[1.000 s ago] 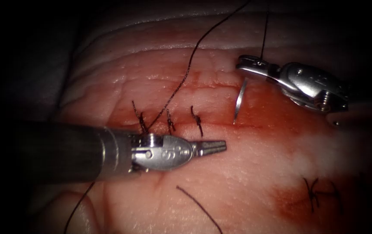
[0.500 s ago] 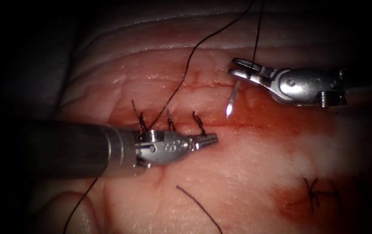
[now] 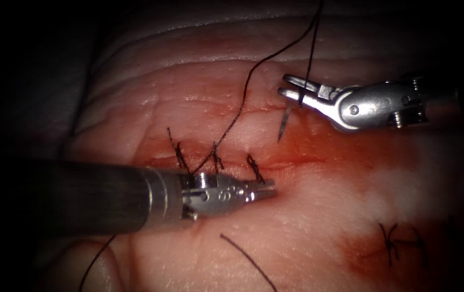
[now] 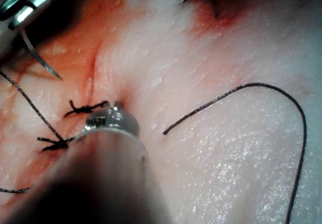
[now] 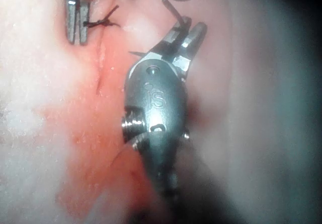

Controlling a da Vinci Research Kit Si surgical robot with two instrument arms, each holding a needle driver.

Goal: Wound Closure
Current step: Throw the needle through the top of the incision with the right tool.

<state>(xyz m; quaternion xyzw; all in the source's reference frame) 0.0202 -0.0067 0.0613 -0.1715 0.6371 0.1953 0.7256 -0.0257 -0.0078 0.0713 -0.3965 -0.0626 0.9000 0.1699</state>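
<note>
My right tool hovers above the tissue, past the right end of the stitch row, jaws shut on the curved needle near its thread end. The needle hangs free, tip down, just above the cut and not in the tissue. Thread runs from the jaws up out of view and back down to the stitches. My left tool lies low across the tissue, jaws slightly parted and empty, tip pressed just below the third stitch. The left wrist view has the needle and the left tool's tip.
Three knotted stitches close the left part of the cut; red fluid stains its open right part. A loose cut thread end lies on the near tissue. An older stitch sits at the lower right.
The right tool moved left and slightly down with the needle, whose tip swung up and left. The left tool dropped lower and moved forward a little; the stitches shifted down.
</note>
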